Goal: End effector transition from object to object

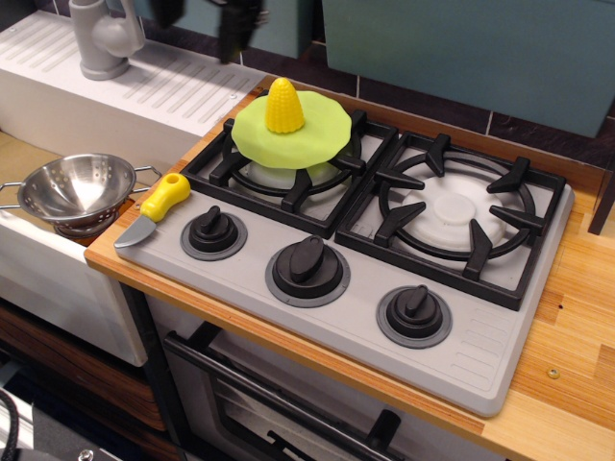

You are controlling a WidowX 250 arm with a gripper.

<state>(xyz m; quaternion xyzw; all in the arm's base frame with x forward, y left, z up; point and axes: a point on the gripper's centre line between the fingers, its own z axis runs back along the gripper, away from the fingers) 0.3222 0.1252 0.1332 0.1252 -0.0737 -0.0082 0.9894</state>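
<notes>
My black gripper is at the top edge of the view, blurred by motion and mostly cut off. It is up and to the left of the left rear burner, over the white sink drainboard. Two dark fingers hang apart with nothing between them. A yellow toy corn cob stands upright on a light green plate, which rests on the left burner grate. The gripper is well clear of the corn.
A yellow-handled toy knife lies at the stove's left edge. A metal colander sits to the left, lower down. A grey faucet stands at the back left. The right burner is at the back right, and three black knobs are at the front.
</notes>
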